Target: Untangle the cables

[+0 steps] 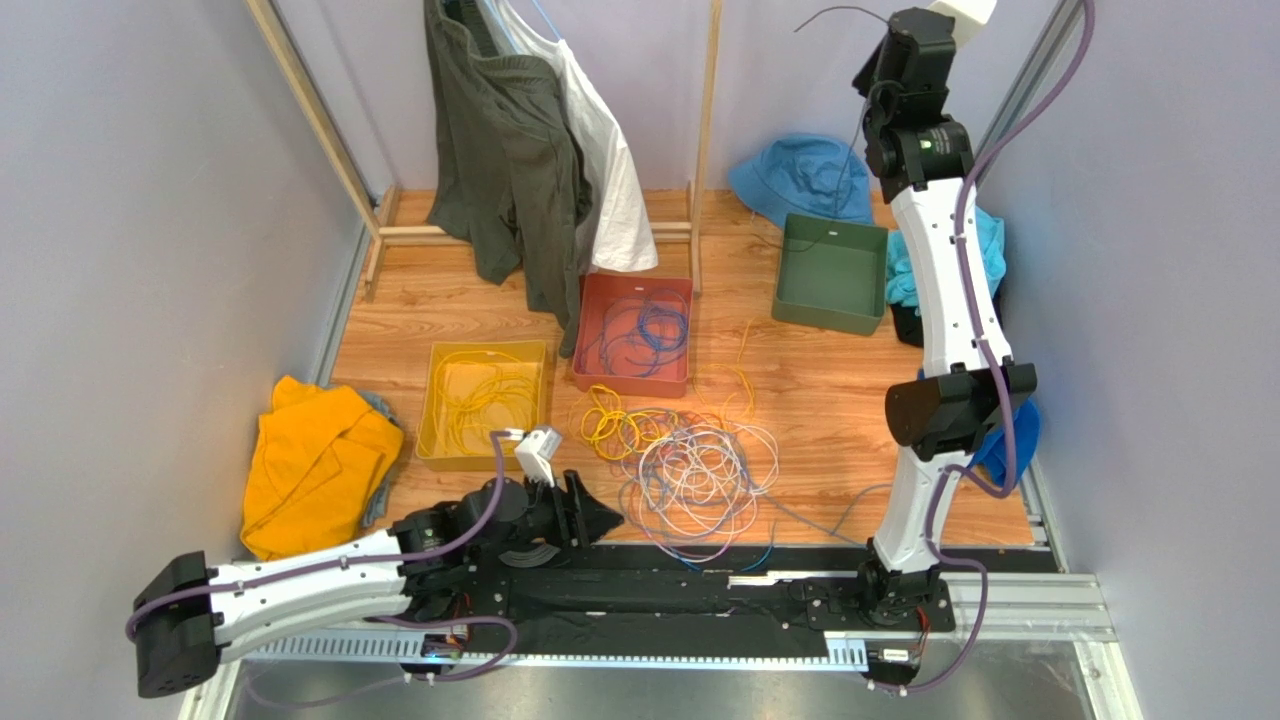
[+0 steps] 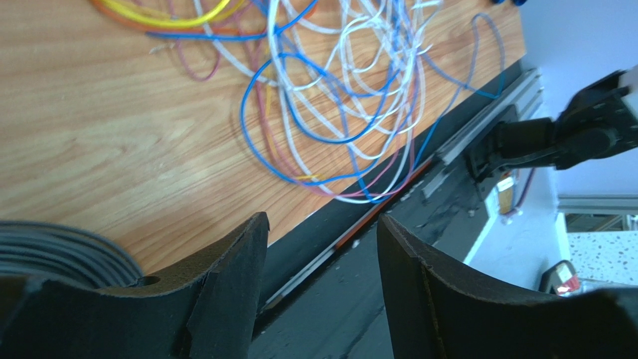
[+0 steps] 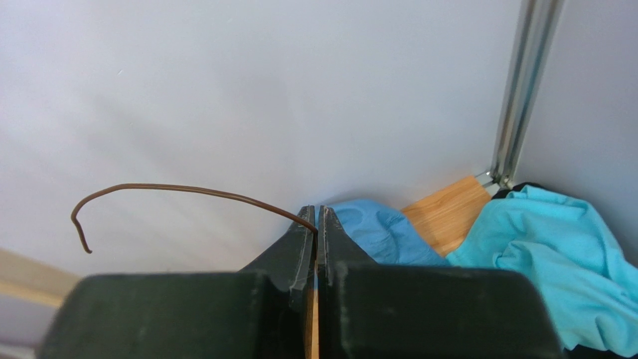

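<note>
1 brown cable pinched by right fingers (arm stretched upright).

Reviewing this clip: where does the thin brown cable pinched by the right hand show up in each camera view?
Top external: the thin brown cable arcs leftward from the raised right hand at the top edge.
Left wrist: not in it.
Right wrist: it curves left from the shut fingertips, against the grey wall.
Shared landmark: the turquoise crumpled cloth, beside the right arm from above, lower right in the right wrist view.
</note>
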Tool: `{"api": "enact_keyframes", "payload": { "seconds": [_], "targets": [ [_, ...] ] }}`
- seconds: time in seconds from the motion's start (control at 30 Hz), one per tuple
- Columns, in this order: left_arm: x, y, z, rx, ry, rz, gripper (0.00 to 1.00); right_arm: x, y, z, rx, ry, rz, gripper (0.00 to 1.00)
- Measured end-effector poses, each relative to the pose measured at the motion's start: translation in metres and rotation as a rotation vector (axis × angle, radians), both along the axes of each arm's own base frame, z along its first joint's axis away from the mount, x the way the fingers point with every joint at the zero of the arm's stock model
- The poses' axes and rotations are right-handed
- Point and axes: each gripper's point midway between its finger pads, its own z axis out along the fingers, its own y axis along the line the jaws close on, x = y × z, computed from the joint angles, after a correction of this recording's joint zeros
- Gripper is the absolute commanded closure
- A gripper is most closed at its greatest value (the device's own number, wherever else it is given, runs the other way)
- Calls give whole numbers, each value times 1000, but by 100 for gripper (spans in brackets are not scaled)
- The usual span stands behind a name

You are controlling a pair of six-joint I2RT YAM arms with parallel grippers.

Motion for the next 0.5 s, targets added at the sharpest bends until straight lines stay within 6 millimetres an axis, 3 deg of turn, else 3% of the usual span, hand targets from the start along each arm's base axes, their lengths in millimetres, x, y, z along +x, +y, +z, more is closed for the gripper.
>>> {"api": "enact_keyframes", "payload": {
  "seconds": [0.13,0.3,0.43,0.5],
  "targets": [
    [-4,2,-20,25,40,-3,36,4,-23,10,4,-44,-48,100],
    [-5,-5,-12,-14,32,-13,36,8,-36,18,3,-87,-71,100],
    [-5,-7,-11,-17,26,-15,36,19,-35,-6,-1,-63,-73,100],
    [-5,-7,-13,-11,27,-15,36,28,-36,-40,-6,-8,-76,100]
  ]
}}
